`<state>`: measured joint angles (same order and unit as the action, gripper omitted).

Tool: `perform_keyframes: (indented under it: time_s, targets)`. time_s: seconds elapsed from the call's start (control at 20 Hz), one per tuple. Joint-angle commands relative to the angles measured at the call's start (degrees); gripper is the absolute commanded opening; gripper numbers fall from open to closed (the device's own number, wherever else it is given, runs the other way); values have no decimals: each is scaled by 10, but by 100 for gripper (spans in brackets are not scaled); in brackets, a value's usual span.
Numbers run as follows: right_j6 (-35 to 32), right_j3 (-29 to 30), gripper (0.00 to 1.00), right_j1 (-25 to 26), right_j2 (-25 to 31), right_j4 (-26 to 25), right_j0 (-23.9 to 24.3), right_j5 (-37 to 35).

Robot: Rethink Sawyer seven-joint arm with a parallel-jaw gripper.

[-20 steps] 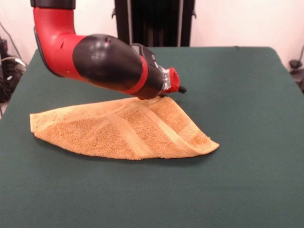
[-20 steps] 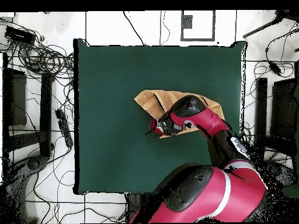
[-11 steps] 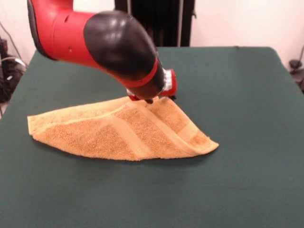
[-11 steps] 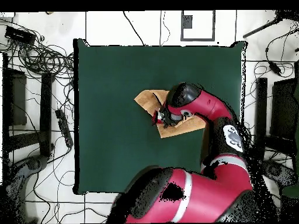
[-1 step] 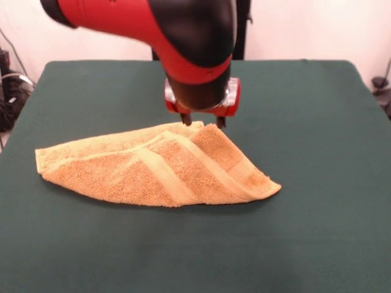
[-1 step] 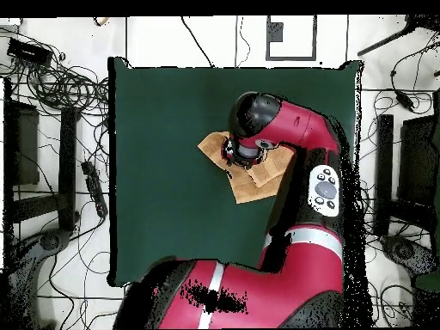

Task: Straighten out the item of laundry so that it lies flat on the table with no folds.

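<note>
- My gripper (image 5: 203, 121) points down at a slant over the far edge of the towel (image 5: 153, 168), its two dark fingertips (image 5: 186, 118) spread apart with open space between them.
- The fingertips sit at the towel's top fold line; from the front I cannot tell for certain whether they touch the cloth or hang just above it.
- Nothing is clamped between my fingers.
- The towel lies on the green table (image 5: 317, 122), a little toward the side that shows left in the front view, folded over on itself into a rough triangle.
- One flap lies diagonally across the layer beneath, with a flat woven band (image 5: 217, 171) running down toward the pointed corner at the front view's right.
- A second band (image 5: 160, 177) crosses the flap nearer its middle.
- The lower layer sticks out as a paler strip along the far edge, toward the blunt left end.
- From overhead, my arm (image 6: 292, 129) covers much of the towel (image 6: 249, 185); only its corners show beside my wrist.
- The table (image 6: 163, 137) around the cloth is bare green felt.
</note>
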<state>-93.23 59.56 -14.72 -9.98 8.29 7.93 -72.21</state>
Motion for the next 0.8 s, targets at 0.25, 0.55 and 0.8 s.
perform_keyframes:
  time_s: [0.25,0.55,0.8]
  targets:
    - [-238,-39,100,29,-7,18,-28,-49]
    - [-221,-61,100,48,-19,-18,-39,-14]
    - [-246,-92,100,91,-33,-30,-52,30]
